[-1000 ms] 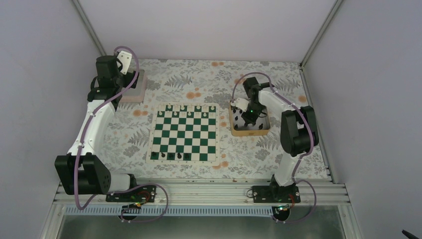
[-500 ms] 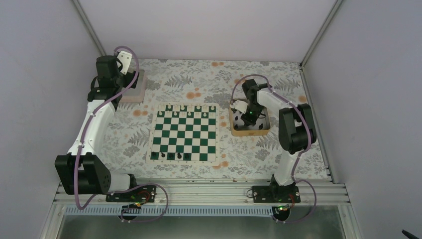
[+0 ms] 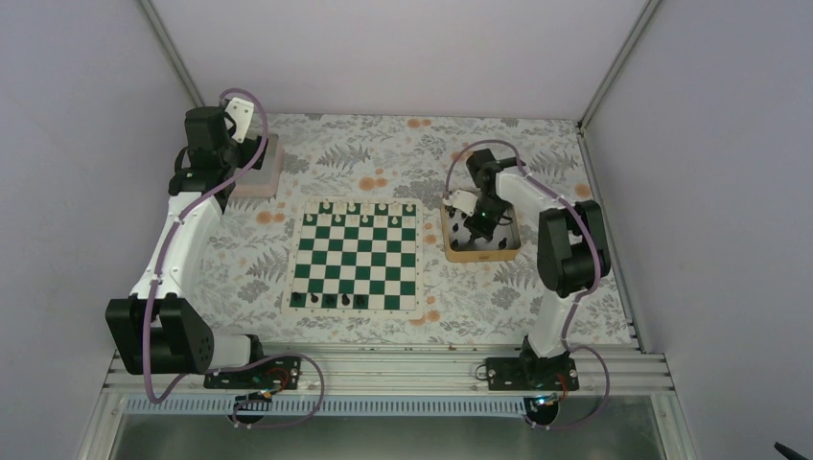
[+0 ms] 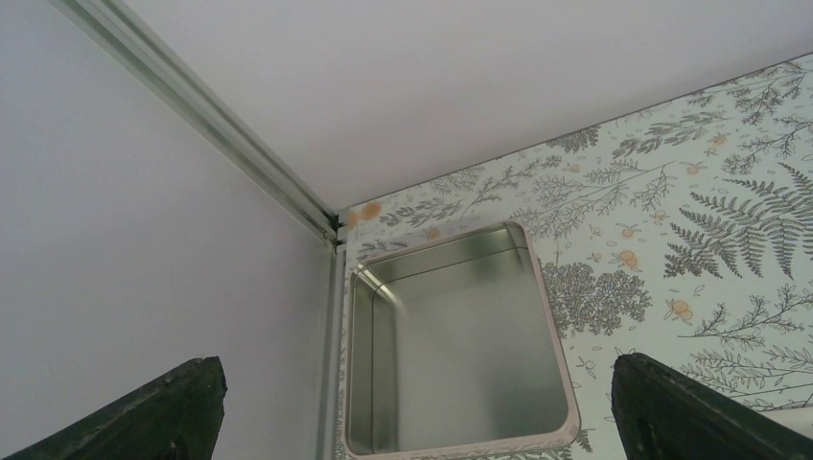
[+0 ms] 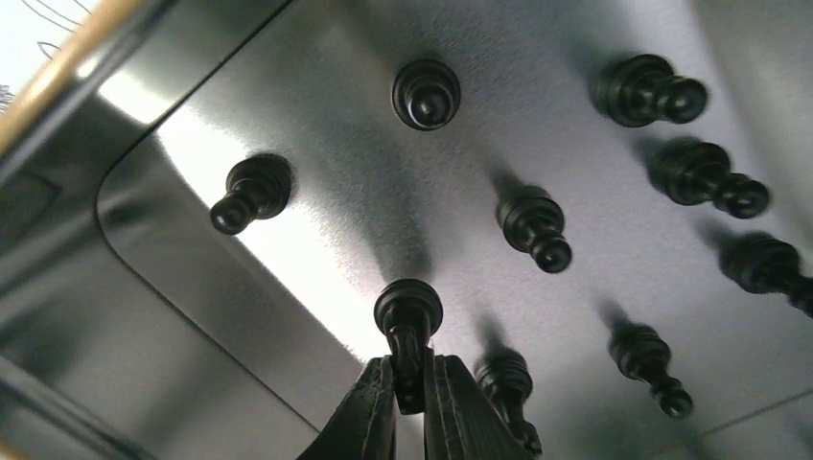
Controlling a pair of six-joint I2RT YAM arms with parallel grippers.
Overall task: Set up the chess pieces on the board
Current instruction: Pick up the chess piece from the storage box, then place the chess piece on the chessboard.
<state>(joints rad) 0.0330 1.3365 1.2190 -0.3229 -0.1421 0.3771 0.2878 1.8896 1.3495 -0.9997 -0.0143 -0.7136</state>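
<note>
Your right tool (image 5: 410, 379) is narrow and pinched on the upper part of one black chess piece (image 5: 409, 309), which stands on the floor of the gold-rimmed tray (image 5: 316, 115), right of the board (image 3: 357, 259). In the overhead view, the right arm now sits low inside that tray. The left arm and the board look the same as before.

You appear to have a grasp and no lift yet, since the piece's base looks to be on the tray floor. Several other black pieces (image 5: 533, 225) stand close around it, one just beside the right finger (image 5: 458, 402). A straight lift would be safer than a sideways pull, which could knock that neighbour over.

The board carries five black pieces on its near row (image 3: 329, 300), towards the left, and small pale pieces along its far row (image 3: 364, 207). Most of the black set has yet to be placed, so you are early in the task.

Your left tool (image 4: 414, 369) is wide and holds nothing. It hangs above the pale square tray (image 4: 551, 326) at the far left corner of the table (image 4: 729, 192), well away from the board.
</note>
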